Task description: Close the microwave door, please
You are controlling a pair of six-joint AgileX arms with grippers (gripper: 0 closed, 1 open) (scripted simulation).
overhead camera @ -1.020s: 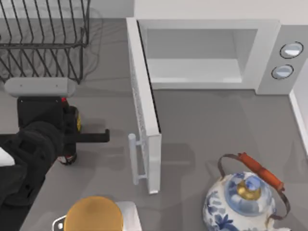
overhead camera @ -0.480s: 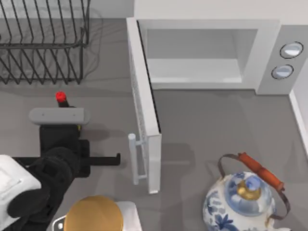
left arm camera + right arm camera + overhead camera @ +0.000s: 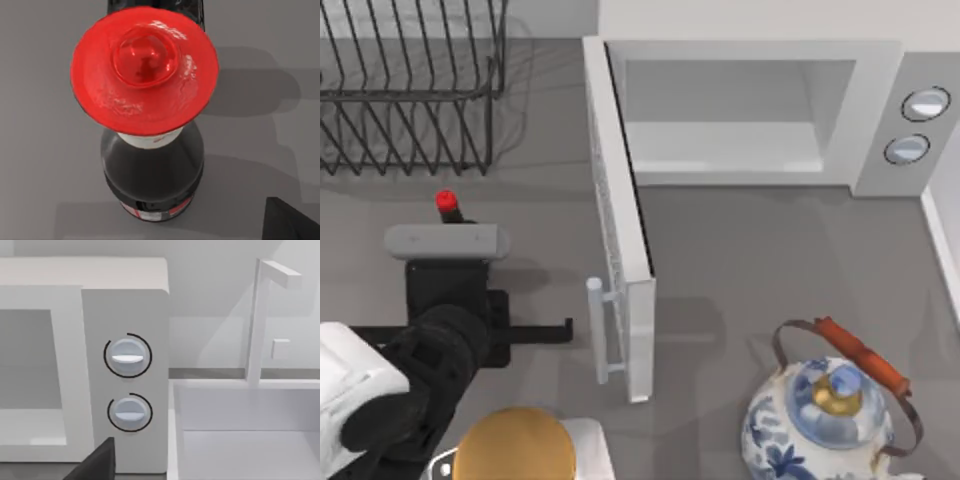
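The microwave (image 3: 880,110) stands at the back of the table, its pale cavity (image 3: 730,115) exposed; its two round knobs (image 3: 127,356) face the right wrist view. The microwave door (image 3: 620,230) is swung wide open and juts toward the front edge, seen edge-on. Its slim white bar handle (image 3: 599,330) is on the door's left face near the free end. My left gripper (image 3: 565,330) points right at handle height, a small gap left of the handle and not touching it. A dark part of my right gripper (image 3: 97,462) shows in front of the control panel.
A wire dish rack (image 3: 410,90) fills the back left. A dark bottle with a red cap (image 3: 446,203) (image 3: 145,100) stands just behind my left arm. A blue-and-white teapot (image 3: 835,410) sits front right, a brown round lid (image 3: 515,445) front left, a white sink (image 3: 250,440) right of the microwave.
Over the last second my left arm moved toward the front and right, uncovering the red-capped bottle and nearing the handle. In the last half second it barely shifted. The door has not moved.
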